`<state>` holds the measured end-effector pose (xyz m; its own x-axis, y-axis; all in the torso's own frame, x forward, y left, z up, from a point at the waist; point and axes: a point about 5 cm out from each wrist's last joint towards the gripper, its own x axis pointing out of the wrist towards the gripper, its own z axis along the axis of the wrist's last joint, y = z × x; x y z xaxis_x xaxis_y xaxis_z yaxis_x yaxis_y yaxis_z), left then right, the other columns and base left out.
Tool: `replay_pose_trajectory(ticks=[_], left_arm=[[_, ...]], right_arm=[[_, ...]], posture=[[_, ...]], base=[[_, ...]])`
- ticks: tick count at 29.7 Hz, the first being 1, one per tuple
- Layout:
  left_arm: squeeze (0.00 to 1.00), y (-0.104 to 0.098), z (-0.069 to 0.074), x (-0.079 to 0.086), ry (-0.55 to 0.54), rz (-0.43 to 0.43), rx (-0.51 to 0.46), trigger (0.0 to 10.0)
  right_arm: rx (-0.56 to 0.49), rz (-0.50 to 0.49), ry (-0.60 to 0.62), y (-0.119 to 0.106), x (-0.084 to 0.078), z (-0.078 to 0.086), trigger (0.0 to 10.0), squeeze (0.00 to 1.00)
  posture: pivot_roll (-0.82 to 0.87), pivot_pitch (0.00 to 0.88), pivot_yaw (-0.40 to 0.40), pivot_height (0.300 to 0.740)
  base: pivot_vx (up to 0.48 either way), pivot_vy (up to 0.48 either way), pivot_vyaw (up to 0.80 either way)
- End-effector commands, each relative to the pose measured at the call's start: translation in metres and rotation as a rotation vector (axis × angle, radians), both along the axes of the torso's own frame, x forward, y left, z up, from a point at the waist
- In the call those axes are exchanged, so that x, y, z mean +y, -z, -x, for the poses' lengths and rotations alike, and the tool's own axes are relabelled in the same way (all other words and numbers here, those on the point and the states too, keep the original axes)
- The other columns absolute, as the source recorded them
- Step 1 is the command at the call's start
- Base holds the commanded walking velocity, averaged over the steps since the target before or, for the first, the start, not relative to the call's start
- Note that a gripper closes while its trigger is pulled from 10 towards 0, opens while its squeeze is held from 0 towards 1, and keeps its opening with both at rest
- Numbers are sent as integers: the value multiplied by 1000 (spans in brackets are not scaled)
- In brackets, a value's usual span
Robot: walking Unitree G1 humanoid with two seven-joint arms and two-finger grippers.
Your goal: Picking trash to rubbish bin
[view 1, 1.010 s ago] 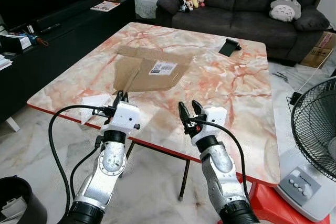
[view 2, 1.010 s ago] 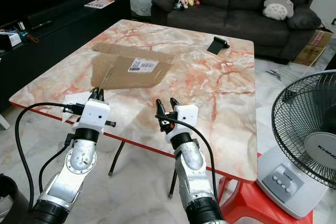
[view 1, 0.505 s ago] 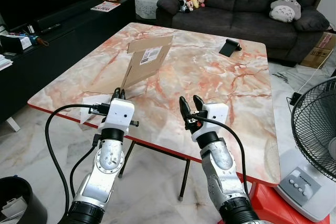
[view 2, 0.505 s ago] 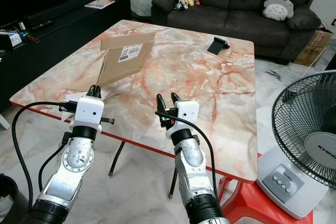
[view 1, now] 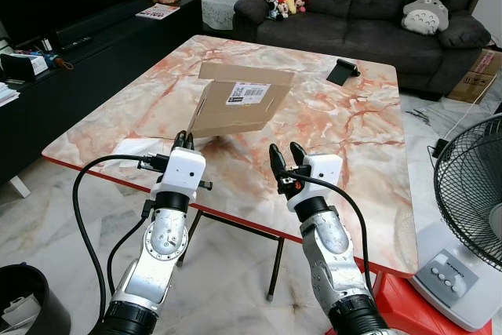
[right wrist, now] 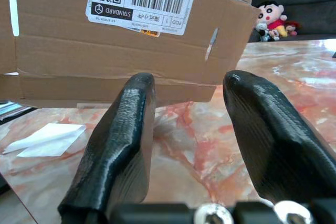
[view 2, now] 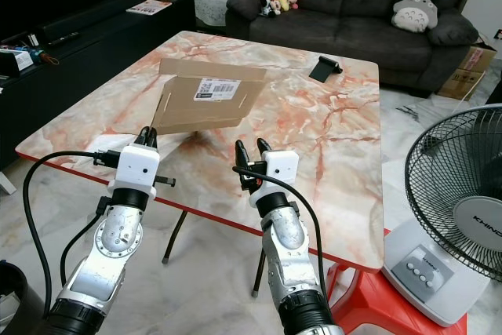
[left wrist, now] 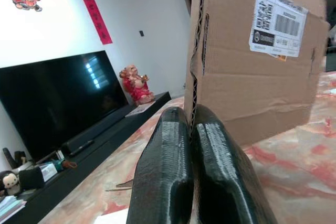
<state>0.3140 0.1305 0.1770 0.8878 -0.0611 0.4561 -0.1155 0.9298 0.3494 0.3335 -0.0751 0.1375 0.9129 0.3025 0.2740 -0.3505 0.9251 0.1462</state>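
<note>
We hold our left gripper (view 1: 184, 140) at the near edge of the marble table (view 1: 353, 139), its two black fingers pressed together on the lower corner of the flattened cardboard box (view 1: 239, 103), which stands tilted up off the tabletop with its label facing us. Our right gripper (view 1: 282, 154) hovers beside it with fingers spread and nothing between them. A white paper (view 1: 140, 147) lies on the table by our left gripper.
</note>
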Motion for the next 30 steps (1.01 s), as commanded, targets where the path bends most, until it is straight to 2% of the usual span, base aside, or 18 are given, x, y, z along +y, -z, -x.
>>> replay_pose_trajectory(ticks=[1, 10, 30], left_arm=[[0, -4, 2, -3, 19, -3, -25, 10000], [0, -7, 1, -2, 23, -21, -35, 10000], [0, -4, 1, -4, 31, -33, -25, 10000]], right_arm=[[-25, 0, -2, -5, 1, 0, 10000, 0], [-15, 1, 1, -2, 1, 1, 10000, 0], [-4, 5, -2, 0, 1, 1, 10000, 0]], posture=[[-4, 32, -37, 740], [-5, 36, -35, 740], [-1, 53, -42, 740]], base=[[0, 0, 0], [0, 0, 0], [-304, 0, 0]])
